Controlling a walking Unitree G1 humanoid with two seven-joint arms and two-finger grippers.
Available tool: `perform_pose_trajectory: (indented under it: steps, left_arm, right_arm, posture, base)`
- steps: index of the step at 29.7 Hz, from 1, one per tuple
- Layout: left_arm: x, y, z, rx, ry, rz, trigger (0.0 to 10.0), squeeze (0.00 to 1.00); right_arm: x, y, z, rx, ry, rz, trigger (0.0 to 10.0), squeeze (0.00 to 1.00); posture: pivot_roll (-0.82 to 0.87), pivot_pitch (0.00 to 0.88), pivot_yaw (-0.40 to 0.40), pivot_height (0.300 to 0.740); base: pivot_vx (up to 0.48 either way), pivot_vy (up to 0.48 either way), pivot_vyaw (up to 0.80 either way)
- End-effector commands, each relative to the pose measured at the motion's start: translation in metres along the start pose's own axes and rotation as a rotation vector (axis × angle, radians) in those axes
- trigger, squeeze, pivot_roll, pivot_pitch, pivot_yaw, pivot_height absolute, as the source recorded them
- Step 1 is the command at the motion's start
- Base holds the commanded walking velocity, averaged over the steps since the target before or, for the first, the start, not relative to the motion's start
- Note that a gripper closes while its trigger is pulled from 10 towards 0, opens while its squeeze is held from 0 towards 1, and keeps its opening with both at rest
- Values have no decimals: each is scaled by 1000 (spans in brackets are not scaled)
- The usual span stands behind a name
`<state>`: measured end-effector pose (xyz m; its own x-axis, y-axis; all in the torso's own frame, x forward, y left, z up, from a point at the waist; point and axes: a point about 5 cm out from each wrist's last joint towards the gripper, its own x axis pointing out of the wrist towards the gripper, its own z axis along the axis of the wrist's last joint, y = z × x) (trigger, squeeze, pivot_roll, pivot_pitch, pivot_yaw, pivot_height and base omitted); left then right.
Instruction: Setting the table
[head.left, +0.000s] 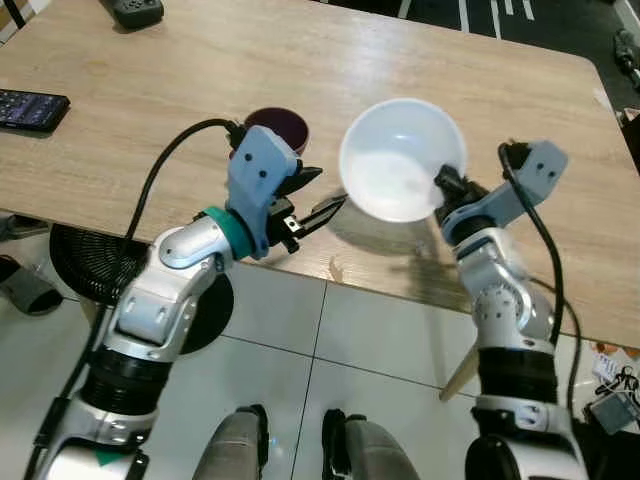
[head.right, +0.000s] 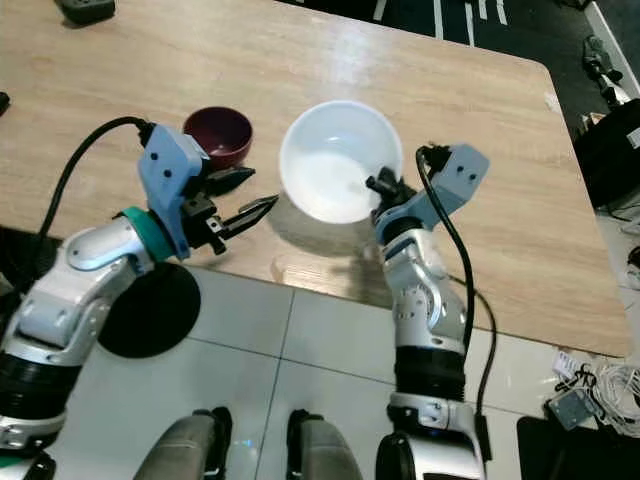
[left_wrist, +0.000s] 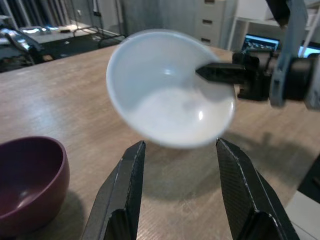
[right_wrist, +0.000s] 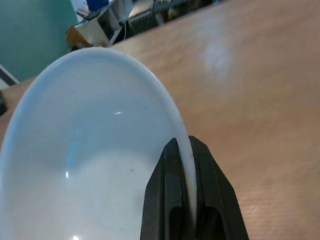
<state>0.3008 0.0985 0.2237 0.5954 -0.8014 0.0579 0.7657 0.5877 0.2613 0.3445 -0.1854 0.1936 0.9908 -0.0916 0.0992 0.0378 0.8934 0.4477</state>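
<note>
Two bowls are in play: one white bowl (head.left: 403, 158) and one dark red bowl (head.right: 217, 136). There is one wooden table (head.left: 420, 55) and two grippers over its near edge.

The right gripper (head.left: 447, 186) pinches the rim of the white bowl at about the bowl's 4 o'clock, one black finger inside the rim and one outside, as the right wrist view shows with the rim (right_wrist: 183, 145) wedged between them. The bowl is lifted off the table and tilted, its shadow lying on the wood beneath it. It hangs near the middle of the table's near edge.

The dark red bowl stands upright on the table at 9 o'clock from the white bowl, apart from it. In the left eye view the left arm's blue wrist housing (head.left: 258, 170) covers its lower left part.

The left gripper (head.right: 245, 195) hovers just above the table's near edge, at about 8 o'clock from the white bowl and 5 o'clock from the red one. Its two fingers (left_wrist: 122, 195) are spread apart with nothing between them, pointing toward the white bowl.

At the table's 9 o'clock edge lies one dark phone-like slab (head.left: 32, 108), and at 11 o'clock sits one dark device (head.left: 133, 10), too cut off to name. A round black base (head.left: 80, 262) stands on the tiled floor (head.left: 370, 320) below the left arm. Tangled cables and a small box (head.right: 590, 395) lie on the floor at 4 o'clock.
</note>
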Motion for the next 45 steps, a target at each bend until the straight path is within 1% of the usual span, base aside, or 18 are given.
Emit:
perform_pose_trajectory:
  steps: [1,3,5,6,8,9,11,12,15,18,28,29,30,39,42,43,44,45]
  left_arm:
    - [1,-6,4,1,2,-82,10000,0]
    - [1,-6,4,1,2,-82,10000,0]
    - [0,0,3,24,50,-110,10000,0]
    - [0,0,3,24,50,-110,10000,0]
    - [-6,8,1,24,88,-97,10000,0]
    - [-6,8,1,24,88,-97,10000,0]
    - [-13,13,2,23,105,-87,10000,0]
    - [-13,13,2,23,105,-87,10000,0]
    - [-24,22,2,40,132,-57,10000,0]
    - [-27,22,3,37,136,-52,10000,0]
    - [-25,18,-3,27,143,-33,10000,0]
    - [-24,17,-4,26,142,-36,10000,0]
    - [-23,17,-4,26,141,-36,10000,0]
    - [-21,16,-6,21,137,-27,10000,0]
    - [-20,15,-6,18,134,-23,10000,0]
    - [-19,14,-6,17,131,-21,10000,0]
    - [-17,13,-7,16,128,-19,10000,0]
    - [-17,13,-7,16,128,-19,10000,0]
  right_arm:
    - [1,-11,6,-32,-24,-46,10000,0]
    - [1,-11,6,-32,-24,-46,10000,0]
    - [3,-25,21,-92,-61,-74,10000,0]
    - [3,-25,21,-92,-61,-74,10000,0]
    - [2,-29,30,-137,-79,-64,10000,0]
    - [2,-29,30,-137,-79,-64,10000,0]
    - [1,-29,32,-185,-65,-37,10000,0]
    - [1,-29,32,-185,-65,-37,10000,0]
    - [0,-32,30,-196,-42,-28,10000,0]
    - [0,-36,28,-185,-35,-40,10000,0]
    - [-5,-35,18,-189,28,-9,10000,0]
    - [-5,-36,17,-189,29,-10,10000,522]
    - [-5,-36,16,-185,30,-11,10000,1000]
    - [-3,-36,19,-149,14,-13,10000,1000]
    - [-2,-34,24,-113,-14,-1,10000,1000]
    - [-3,-32,29,-78,-43,11,10000,773]
    - [-4,-29,36,-27,-83,28,10000,773]
    - [-4,-29,36,-27,-83,28,10000,773]
  posture:
    - [134,152,-36,740]
    - [134,152,-36,740]
    - [126,164,-16,740]
    - [126,164,-16,740]
    - [122,178,-8,740]
    - [122,178,-8,740]
    - [122,188,-8,740]
    - [122,188,-8,740]
    - [130,194,-12,740]
    - [130,194,-12,740]
    - [133,182,-13,740]
    - [128,174,-13,740]
    - [128,169,-14,740]
    - [131,165,-17,740]
    - [131,163,-21,740]
    - [131,160,-20,740]
    - [131,160,-20,740]
    - [131,160,-20,740]
  base:
    - [0,0,0]
    - [0,0,0]
    - [0,0,0]
    - [0,0,0]
    - [0,0,0]
    - [0,0,0]
    - [0,0,0]
    - [0,0,0]
    - [0,0,0]
    - [0,0,0]
    - [0,0,0]
    - [0,0,0]
    - [0,0,0]
    - [0,0,0]
    - [0,0,0]
    - [0,0,0]
    - [0,0,0]
    - [0,0,0]
